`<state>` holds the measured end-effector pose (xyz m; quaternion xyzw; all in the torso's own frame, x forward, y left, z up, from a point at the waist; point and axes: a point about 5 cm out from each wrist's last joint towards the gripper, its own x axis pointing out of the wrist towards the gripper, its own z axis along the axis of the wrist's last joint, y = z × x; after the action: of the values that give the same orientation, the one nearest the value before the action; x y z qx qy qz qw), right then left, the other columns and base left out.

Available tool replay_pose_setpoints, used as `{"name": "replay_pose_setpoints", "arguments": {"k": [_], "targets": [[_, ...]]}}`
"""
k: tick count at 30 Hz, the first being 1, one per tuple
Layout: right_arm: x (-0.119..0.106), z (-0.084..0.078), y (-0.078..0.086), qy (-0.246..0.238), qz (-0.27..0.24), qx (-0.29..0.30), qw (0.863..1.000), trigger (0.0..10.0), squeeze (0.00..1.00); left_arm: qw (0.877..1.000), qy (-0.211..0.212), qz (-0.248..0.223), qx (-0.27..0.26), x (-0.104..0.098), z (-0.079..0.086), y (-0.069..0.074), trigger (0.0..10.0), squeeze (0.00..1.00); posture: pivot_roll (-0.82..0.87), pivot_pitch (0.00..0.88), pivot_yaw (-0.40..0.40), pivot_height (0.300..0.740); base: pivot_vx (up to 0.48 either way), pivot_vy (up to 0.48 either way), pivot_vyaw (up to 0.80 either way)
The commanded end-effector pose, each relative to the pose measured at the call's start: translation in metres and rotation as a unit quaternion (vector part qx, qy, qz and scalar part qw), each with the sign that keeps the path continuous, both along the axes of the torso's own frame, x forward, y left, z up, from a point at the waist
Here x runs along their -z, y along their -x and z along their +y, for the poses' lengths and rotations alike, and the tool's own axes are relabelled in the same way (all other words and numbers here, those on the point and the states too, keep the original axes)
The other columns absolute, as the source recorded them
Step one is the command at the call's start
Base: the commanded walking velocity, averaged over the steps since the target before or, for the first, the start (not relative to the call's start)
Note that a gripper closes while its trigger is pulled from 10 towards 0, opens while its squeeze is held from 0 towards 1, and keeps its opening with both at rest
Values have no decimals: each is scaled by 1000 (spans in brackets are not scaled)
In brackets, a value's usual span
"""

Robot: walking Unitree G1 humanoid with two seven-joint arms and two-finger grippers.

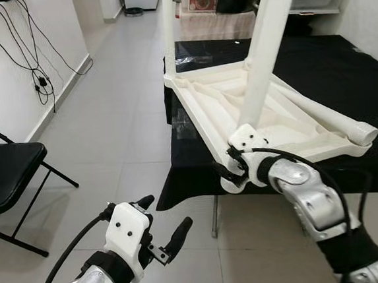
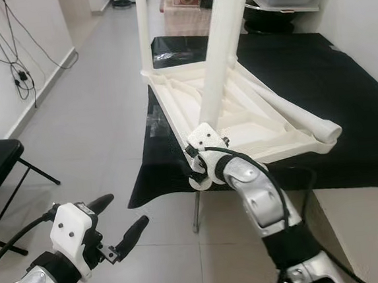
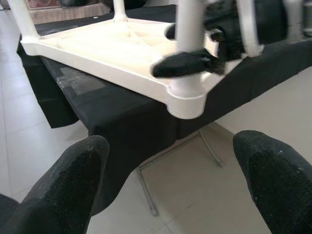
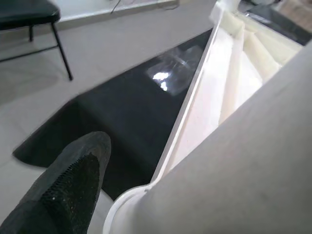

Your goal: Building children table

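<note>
The right hand point(image 1: 234, 166) grips the near leg point(image 1: 264, 52) at its socket; the left hand point(image 1: 162, 231) hangs open, near left. The upturned white tabletop point(image 1: 216, 116) lies on the black counter point(image 1: 341, 68). It looks like light, stiff, slick plastic, best held low by the corner.

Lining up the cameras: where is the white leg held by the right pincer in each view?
Left eye: white leg centre, rising to top edge.
Right eye: centre, rising to top.
Left wrist: upright, above table corner.
Right wrist: large, close, blurred.
Shared landmark: black tablecloth.
</note>
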<state>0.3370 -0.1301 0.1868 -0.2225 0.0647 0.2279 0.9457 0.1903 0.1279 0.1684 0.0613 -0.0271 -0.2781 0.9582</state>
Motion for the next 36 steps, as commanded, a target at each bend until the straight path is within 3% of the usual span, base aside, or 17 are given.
{"name": "replay_pose_setpoints", "arguments": {"k": [1,10,23,31,32,33,34,36], "targets": [[-9,12,-6,-17,-33,7,999,10000,0,1000,-5,4,1,1,-1,1,10000,0,38,101,-80,740,0,0,0],[-22,33,-23,-87,-80,45,992,10000,0,1000,-4,4,2,1,-2,2,10000,0,43,107,-80,740,0,0,0],[-42,51,-56,-115,-138,84,980,10000,0,1000,2,3,-1,-3,-4,7,10000,0,78,137,-95,740,0,0,0],[-47,42,-59,-140,-138,59,979,10000,0,1000,2,4,-6,-3,-4,9,10000,0,73,140,-94,740,0,0,0],[-42,27,-53,-148,-123,26,981,10000,0,1000,1,2,-7,-3,-3,7,10000,0,64,135,-89,740,0,0,0],[-42,27,-53,-148,-123,26,981,10000,0,1000,1,2,-7,-3,-3,7,10000,0,64,135,-89,740,0,0,0],[-37,14,-46,-150,-113,0,982,10000,0,1000,0,-1,-10,-5,-2,6,10000,0,64,135,-89,740,0,0,0],[-33,5,-41,-145,-108,-15,983,10000,0,1000,-3,-4,-16,-5,-1,4,10000,0,56,131,-84,740,0,0,0]]}}
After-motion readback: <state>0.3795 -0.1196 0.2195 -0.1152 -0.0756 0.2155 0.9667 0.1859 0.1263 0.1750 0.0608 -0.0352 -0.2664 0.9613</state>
